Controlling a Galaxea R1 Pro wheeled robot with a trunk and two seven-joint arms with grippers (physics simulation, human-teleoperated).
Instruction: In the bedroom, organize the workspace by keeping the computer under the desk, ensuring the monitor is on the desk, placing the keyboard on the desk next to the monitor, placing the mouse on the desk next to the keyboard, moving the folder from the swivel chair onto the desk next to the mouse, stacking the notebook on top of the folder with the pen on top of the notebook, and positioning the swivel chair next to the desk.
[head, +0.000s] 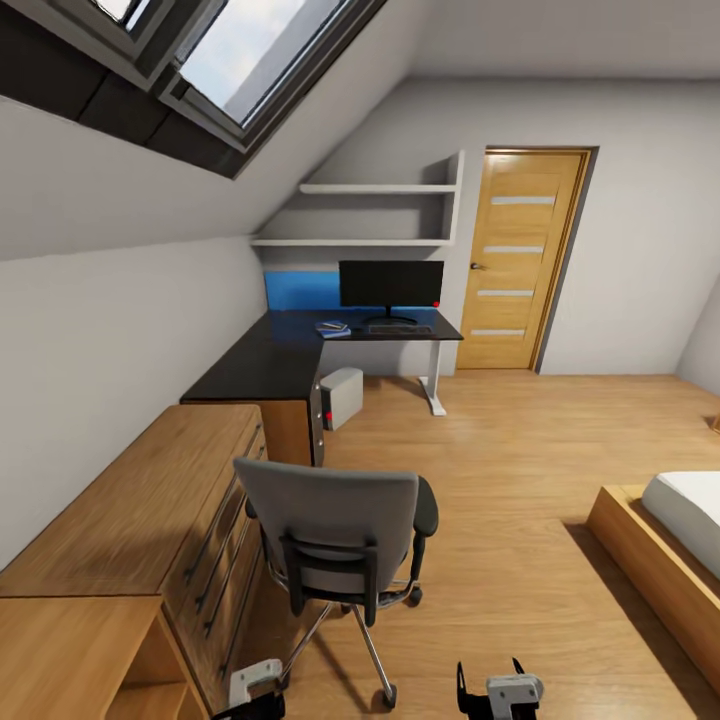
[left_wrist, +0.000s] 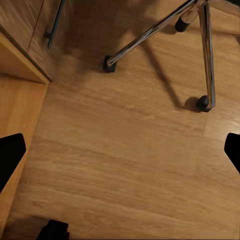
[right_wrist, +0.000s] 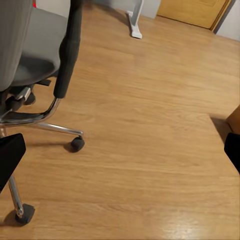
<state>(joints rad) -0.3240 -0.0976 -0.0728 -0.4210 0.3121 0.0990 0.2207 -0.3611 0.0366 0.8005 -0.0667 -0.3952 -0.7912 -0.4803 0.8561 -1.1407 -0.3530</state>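
Observation:
The grey swivel chair (head: 335, 530) stands close in front of me with its back toward me, out on the floor short of the black L-shaped desk (head: 265, 365). Its chrome legs (left_wrist: 165, 30) show in both wrist views, its seat only in the right one. On the desk's far wing stand the monitor (head: 390, 285) and, in front of it, the keyboard (head: 398, 328). Left of the keyboard lies a flat blue folder (head: 333, 328) with something paler on top, too small to make out. The grey computer (head: 342, 396) sits under the desk. Both the left gripper (head: 250, 688) and the right gripper (head: 492, 690) hang low over the floor, open and empty.
An oak drawer chest (head: 140, 500) lines the left wall beside the chair. A bed on an oak frame (head: 660, 540) is at the right. An oak door (head: 520, 260) and wall shelves (head: 380, 215) are at the far end. Wooden floor (head: 500, 470) stretches between chair, desk and bed.

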